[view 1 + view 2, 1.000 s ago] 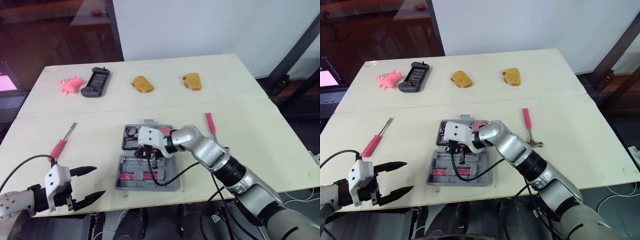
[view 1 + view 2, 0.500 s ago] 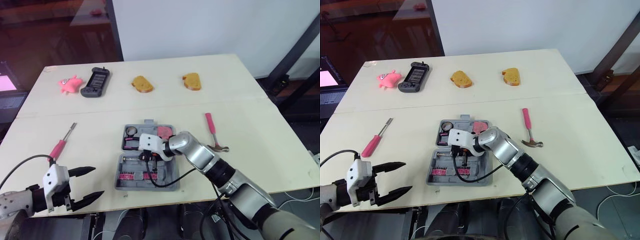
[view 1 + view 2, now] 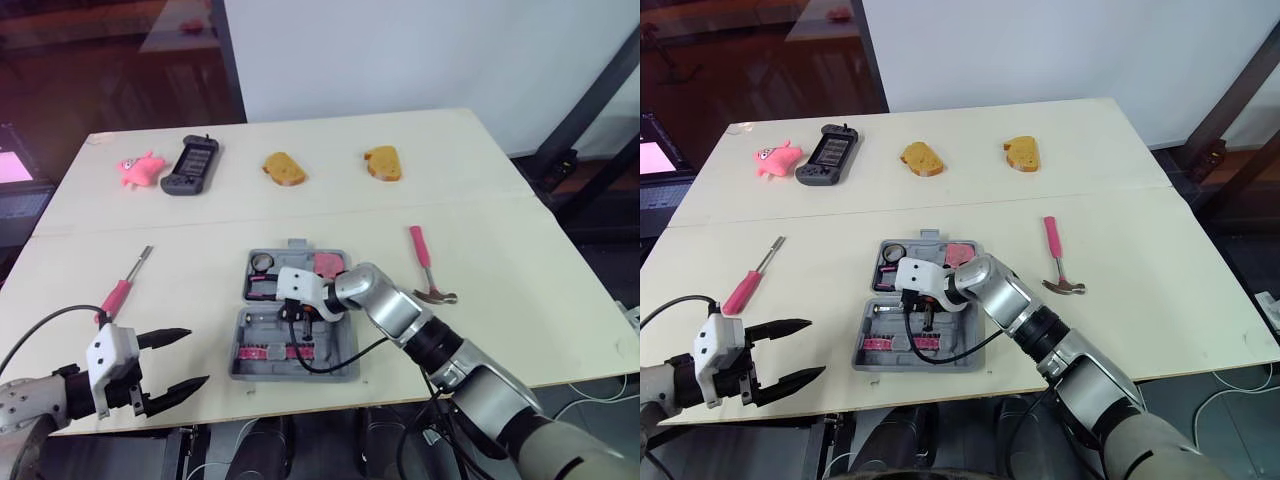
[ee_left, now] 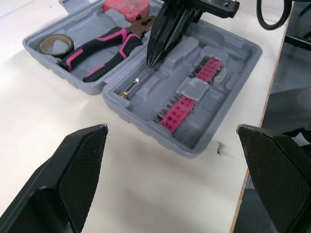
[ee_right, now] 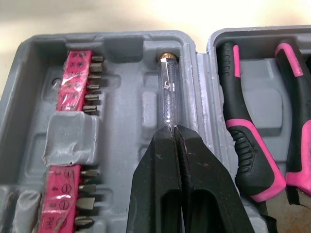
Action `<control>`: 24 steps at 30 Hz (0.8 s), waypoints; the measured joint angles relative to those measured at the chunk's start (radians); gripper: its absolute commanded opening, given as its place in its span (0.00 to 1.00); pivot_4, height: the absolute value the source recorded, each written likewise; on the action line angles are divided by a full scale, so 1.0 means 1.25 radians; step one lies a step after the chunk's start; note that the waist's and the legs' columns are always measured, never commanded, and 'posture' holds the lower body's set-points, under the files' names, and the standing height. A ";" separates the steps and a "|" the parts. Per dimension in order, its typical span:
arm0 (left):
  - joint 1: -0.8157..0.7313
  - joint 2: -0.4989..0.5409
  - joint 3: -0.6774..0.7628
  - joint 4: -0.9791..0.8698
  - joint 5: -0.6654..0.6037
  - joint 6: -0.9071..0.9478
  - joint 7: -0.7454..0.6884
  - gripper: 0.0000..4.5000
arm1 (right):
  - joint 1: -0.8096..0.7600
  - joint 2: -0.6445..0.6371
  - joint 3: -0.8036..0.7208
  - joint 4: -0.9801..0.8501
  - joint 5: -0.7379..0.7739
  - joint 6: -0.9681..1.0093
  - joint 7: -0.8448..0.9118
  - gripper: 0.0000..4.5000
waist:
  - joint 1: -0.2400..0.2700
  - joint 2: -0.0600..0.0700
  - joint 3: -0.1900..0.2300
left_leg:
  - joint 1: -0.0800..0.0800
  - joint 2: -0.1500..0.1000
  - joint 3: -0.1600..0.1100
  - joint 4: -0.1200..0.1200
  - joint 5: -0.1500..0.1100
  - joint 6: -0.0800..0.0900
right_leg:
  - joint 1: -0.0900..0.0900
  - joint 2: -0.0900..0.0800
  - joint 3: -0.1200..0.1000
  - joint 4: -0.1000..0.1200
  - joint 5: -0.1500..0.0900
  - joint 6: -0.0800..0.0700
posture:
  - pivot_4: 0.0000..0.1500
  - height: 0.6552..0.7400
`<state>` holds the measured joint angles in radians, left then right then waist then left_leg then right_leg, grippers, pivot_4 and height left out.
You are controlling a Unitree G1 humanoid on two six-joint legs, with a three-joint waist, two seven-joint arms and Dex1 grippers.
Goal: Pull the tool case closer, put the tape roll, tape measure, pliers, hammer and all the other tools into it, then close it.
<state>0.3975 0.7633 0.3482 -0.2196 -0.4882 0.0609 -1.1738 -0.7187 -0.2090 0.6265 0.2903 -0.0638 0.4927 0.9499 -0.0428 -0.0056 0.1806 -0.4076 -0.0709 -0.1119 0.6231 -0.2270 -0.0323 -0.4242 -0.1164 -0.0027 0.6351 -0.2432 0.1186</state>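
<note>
Tool case, one, open on table; loose tools, two; grippers, two.

Left of the case: one left gripper, fingers spread wide, holding nothing; one pink screwdriver, shaft pointing away. In the case's far half: one tape roll, one pliers, one tape measure. In its near half: two pink bit strips and one clear tester lying along the hinge, brass cap toward the case's left end. One right gripper, fingers pressed together, tips at the tester's right end; any pinch cannot be told. Right of the case: one hammer, handle pointing away.
</note>
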 measured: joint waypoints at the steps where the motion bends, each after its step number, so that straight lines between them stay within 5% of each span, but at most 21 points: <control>1: -0.002 0.000 0.000 0.000 0.000 0.000 0.000 1.00 | 0.000 0.003 -0.004 0.002 0.000 0.007 0.001 0.02 | 0.000 0.000 0.000 | 0.000 0.000 0.000 0.000 0.000 0.000 | 0.000 0.000 0.000 0.000 0.000 0.000 | 1.00 1.00; 18: -0.017 0.011 -0.006 -0.011 0.002 0.020 -0.001 1.00 | 0.023 -0.005 -0.022 0.013 0.002 -0.042 0.040 0.02 | 0.000 -0.001 -0.005 | 0.001 0.000 0.000 0.000 0.000 0.000 | 0.002 0.000 0.000 0.000 0.000 0.000 | 1.00 1.00; 24: -0.052 0.033 -0.009 -0.004 0.001 0.028 -0.020 1.00 | 0.022 -0.056 -0.137 -0.108 0.088 -0.080 0.090 0.02 | 0.001 -0.001 -0.005 | 0.000 0.000 0.000 0.000 0.000 0.000 | 0.001 0.000 0.000 0.000 0.000 0.000 | 1.00 1.00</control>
<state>0.3331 0.8044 0.3370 -0.2240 -0.4869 0.0959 -1.1985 -0.6910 -0.2794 0.4553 0.1552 0.0459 0.3932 1.0626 -0.0409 -0.0071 0.1750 -0.4071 -0.0708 -0.1122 0.6227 -0.2270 -0.0324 -0.4228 -0.1165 -0.0027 0.6347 -0.2432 0.1187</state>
